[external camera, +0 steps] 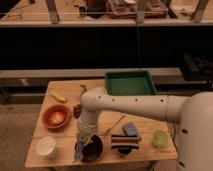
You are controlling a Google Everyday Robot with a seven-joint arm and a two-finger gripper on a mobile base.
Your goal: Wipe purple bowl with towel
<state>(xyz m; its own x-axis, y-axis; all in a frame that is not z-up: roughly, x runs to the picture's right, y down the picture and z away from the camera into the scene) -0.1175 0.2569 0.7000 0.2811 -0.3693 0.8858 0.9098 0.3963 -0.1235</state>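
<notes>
The purple bowl (95, 149) sits near the front edge of the wooden table (145, 120), dark with a brownish inside. My gripper (85, 133) points down just above the bowl's left rim. It is shut on the towel (80, 150), a pale limp cloth that hangs from it and drapes over the bowl's left side. The towel's lower end touches the bowl's rim and hides part of it. The white arm (135, 105) reaches in from the right and bends down over the table.
An orange bowl (55, 116) and a white cup (46, 146) stand to the left. A folded striped dark cloth (124, 142), a blue block (130, 129) and a small green cup (159, 138) lie to the right. A green tray (131, 82) is at the back.
</notes>
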